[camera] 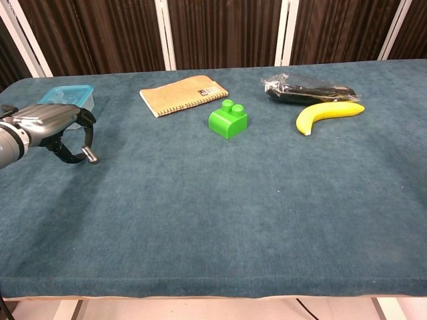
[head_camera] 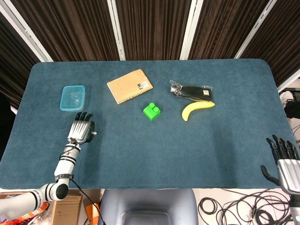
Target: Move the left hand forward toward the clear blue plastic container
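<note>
— Where does the container point(head_camera: 72, 97) sit?
— Far left of the table point(head_camera: 187, 150), just ahead of the left hand point(head_camera: 80, 130), which holds a small metal bolt.
— How should it handle?
— Probably light, stiff, slippery plastic; its long sides look the best hold.

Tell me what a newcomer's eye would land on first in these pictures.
The bright green plastic toy block stands out at the middle of the dark teal table, with the yellow banana just to its right. At the left, the silver left robot hand hovers just short of the clear blue plastic container.
</note>
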`<action>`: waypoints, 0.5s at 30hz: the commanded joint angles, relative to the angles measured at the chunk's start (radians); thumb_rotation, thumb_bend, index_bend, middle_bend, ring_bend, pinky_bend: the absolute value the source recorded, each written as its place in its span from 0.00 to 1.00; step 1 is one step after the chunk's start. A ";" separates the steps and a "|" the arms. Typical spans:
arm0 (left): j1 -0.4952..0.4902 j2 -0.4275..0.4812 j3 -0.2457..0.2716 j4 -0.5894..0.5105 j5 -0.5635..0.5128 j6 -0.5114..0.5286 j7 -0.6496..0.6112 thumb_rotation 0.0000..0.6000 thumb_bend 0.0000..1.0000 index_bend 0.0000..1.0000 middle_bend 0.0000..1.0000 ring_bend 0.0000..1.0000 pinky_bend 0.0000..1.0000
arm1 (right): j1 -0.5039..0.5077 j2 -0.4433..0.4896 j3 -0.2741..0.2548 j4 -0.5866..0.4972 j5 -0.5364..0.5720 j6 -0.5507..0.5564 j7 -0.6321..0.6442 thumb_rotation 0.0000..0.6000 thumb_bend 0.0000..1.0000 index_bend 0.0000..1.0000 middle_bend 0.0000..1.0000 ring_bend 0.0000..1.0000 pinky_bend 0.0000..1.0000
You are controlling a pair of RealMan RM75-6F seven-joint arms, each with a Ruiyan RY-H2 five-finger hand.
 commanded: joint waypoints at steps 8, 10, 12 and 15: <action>-0.009 0.003 0.002 0.006 -0.011 -0.003 -0.012 1.00 0.33 0.45 0.16 0.07 0.09 | 0.000 0.001 0.001 0.000 0.002 -0.001 0.002 1.00 0.29 0.00 0.00 0.00 0.00; -0.008 0.006 0.004 0.000 -0.003 0.002 -0.019 1.00 0.33 0.41 0.16 0.07 0.09 | 0.000 0.001 0.000 0.000 0.001 -0.001 0.002 1.00 0.29 0.00 0.00 0.00 0.00; -0.004 0.015 0.008 -0.015 0.008 0.012 -0.026 1.00 0.33 0.33 0.15 0.07 0.09 | 0.000 0.001 0.001 0.000 0.001 0.000 0.001 1.00 0.29 0.00 0.00 0.00 0.00; 0.020 0.056 0.025 -0.081 0.040 0.041 -0.043 1.00 0.33 0.14 0.11 0.05 0.09 | -0.003 0.003 0.000 0.001 -0.002 0.005 0.005 1.00 0.29 0.00 0.00 0.00 0.00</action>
